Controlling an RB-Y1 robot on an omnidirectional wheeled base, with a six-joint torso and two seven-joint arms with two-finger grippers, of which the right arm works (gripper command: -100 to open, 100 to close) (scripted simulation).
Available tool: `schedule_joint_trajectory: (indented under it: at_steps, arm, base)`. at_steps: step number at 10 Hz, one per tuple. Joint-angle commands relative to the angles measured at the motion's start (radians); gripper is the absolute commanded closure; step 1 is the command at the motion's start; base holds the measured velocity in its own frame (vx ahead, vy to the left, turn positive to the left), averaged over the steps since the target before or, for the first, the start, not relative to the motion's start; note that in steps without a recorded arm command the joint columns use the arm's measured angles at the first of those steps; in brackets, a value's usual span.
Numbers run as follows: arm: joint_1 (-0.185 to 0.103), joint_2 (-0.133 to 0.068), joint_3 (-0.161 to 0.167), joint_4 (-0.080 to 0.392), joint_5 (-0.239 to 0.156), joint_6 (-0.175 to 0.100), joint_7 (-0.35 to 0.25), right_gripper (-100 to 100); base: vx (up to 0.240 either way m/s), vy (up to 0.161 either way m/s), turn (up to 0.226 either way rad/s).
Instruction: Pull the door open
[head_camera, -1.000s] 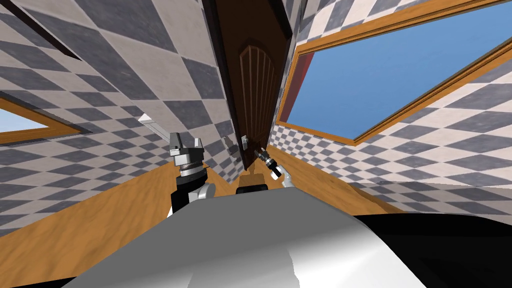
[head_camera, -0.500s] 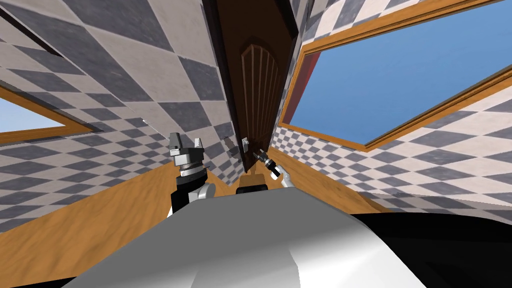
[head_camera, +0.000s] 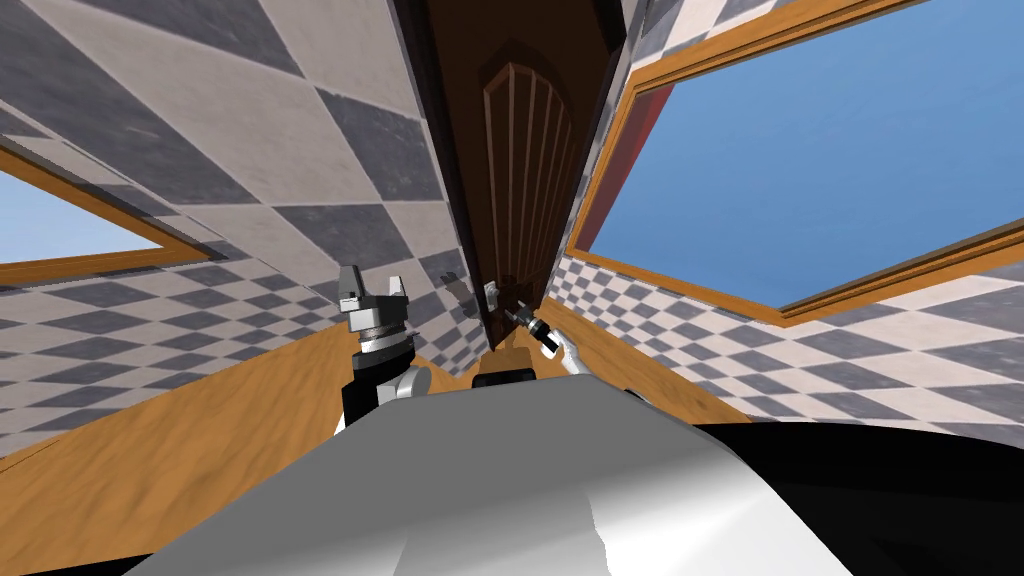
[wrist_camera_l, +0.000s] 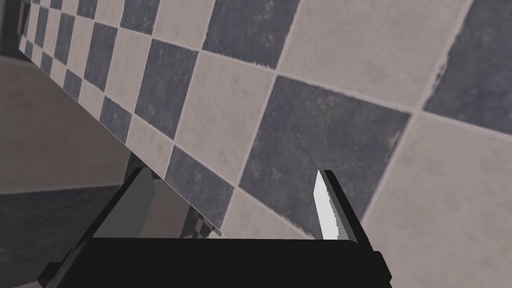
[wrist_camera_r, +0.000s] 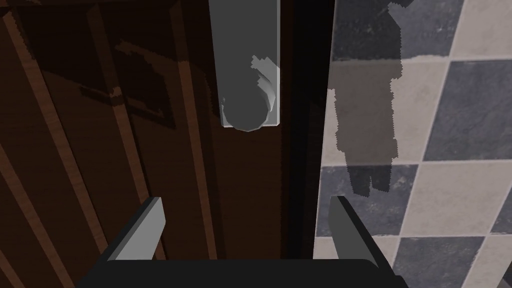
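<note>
Since one second ago the whole head view has shifted, which is the camera's own move. The door and window now show larger, while only the left arm holds the same pose.

The right gripper (wrist_camera_r: 244, 200) has its fingers spread and holds nothing. It points at the dark brown panelled wooden door (wrist_camera_r: 100, 150). The grey handle plate with round knob (wrist_camera_r: 245, 107) lies ahead of the fingertips, untouched, near the door's edge. Beside that edge runs the grey-and-white chequered wall (wrist_camera_r: 425, 150), which bears the gripper's shadow.

The left gripper (head_camera: 372, 282) is raised well apart from the door on its left. Its fingers are spread and empty, and it faces the chequered wall.

The door stands straight ahead. To its right is a large wood-framed window showing blue (head_camera: 800, 150), and an orange-brown wooden floor (head_camera: 150, 450) lies below.
</note>
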Motion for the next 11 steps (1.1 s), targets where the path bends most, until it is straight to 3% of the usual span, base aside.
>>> schedule_joint_trajectory:
  at_steps: [1,5,8,9,11]
  arm:
    - [0.000,0.000,0.000,0.000,0.000,0.000,0.000,-100]
    - [-0.069,0.044,-0.004,0.102,-0.012,-0.016,0.039,-100]
    - [-0.139,0.090,-0.008,0.197,-0.026,-0.032,0.076,-100]
    - [-0.139,0.090,-0.008,0.203,-0.026,-0.032,0.076,-100]
    - [-0.191,0.125,-0.011,0.270,-0.036,-0.045,0.104,-100]
  base:
    - [0.068,-0.017,0.019]
    - [0.020,0.009,-0.040]
    - [0.031,0.016,-0.051]
    - [0.029,0.012,-0.019]
    - [0.032,0.011,-0.055]
